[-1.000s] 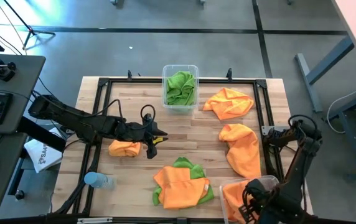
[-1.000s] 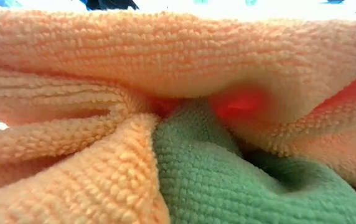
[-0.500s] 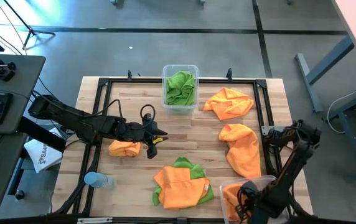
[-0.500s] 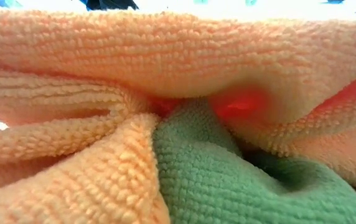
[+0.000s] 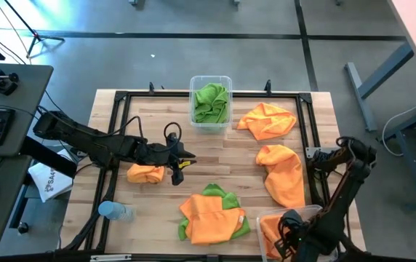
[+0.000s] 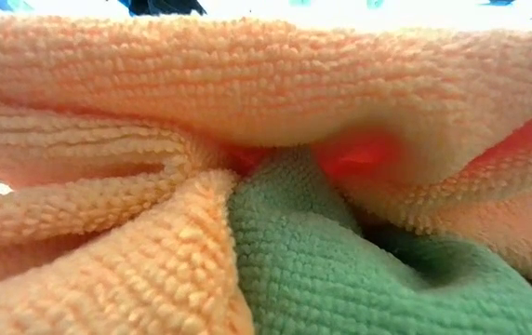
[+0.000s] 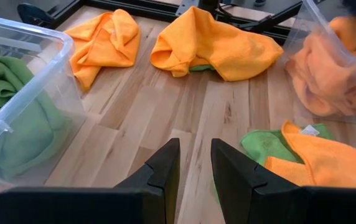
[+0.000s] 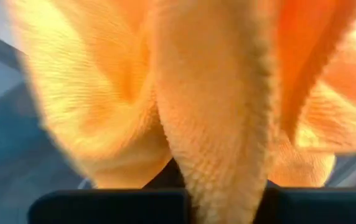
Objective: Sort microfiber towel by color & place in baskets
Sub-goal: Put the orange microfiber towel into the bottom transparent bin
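Observation:
A clear basket (image 5: 210, 102) at the far middle holds green towels. Loose orange towels lie at the far right (image 5: 268, 120), the right (image 5: 284, 173) and the left (image 5: 145, 173). An orange towel (image 5: 212, 215) lies on top of a green one (image 6: 322, 270) near the front edge. My left gripper (image 5: 182, 161) hovers open over bare wood (image 7: 195, 152), beside the small left towel. My right gripper (image 5: 288, 231) is over the near-right basket (image 5: 311, 212) of orange towels, shut on an orange towel (image 8: 209, 93). My right gripper points down from above into the near-right basket. A bunched fold of the orange towel (image 8: 218, 177) runs back between its fingers. The cloth itself covers the fingertips, so how many layers are caught cannot be told. The rest of the towel spreads loose below the gripper.
A blue-capped bottle (image 5: 115, 211) lies at the near left corner, and a white bag (image 5: 48, 182) sits off the table's left edge. A black frame (image 5: 121, 98) runs around the table top. Bare wood lies between the green basket and the near pile.
My right gripper has sunk a little toward the near-right basket, carrying the orange towel with it. The loose towels and the far basket lie as before.

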Available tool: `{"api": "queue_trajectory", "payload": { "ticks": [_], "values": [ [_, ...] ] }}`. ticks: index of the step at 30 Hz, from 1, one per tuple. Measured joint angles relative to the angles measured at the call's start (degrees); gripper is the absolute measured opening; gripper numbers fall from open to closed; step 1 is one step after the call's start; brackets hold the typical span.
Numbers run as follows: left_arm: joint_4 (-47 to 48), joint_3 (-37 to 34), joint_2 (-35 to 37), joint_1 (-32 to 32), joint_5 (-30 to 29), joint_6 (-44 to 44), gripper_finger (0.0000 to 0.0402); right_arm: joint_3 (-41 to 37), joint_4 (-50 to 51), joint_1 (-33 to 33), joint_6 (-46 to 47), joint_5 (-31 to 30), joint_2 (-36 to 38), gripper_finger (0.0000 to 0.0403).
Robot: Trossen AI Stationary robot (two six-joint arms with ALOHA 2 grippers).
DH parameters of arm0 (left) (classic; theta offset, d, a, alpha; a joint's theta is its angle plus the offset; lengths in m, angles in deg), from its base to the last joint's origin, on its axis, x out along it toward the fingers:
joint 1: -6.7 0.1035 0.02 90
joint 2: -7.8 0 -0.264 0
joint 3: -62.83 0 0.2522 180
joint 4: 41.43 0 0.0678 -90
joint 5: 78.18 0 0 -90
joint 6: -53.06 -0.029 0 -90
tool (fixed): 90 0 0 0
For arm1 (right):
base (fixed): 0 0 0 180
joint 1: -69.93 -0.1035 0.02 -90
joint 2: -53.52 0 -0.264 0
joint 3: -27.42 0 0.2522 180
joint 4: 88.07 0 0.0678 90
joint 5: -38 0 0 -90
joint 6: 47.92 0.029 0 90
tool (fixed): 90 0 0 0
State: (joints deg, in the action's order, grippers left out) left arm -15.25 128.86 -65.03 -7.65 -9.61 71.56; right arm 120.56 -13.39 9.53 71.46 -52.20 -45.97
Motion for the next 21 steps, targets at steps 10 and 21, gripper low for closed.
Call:
{"api": "queue_trajectory", "payload": {
  "ticks": [10,21],
  "values": [
    [0.26,0.00,0.00,0.00,-0.45,-0.26,0.0081,9.11,10.47,-0.38,0.43,-2.50,0.18,0.0132],
    [2.89,-0.02,0.00,0.00,-1.34,0.34,0.0081,20.63,26.92,-1.51,2.15,-3.07,0.18,0.0168]
  ]
}}
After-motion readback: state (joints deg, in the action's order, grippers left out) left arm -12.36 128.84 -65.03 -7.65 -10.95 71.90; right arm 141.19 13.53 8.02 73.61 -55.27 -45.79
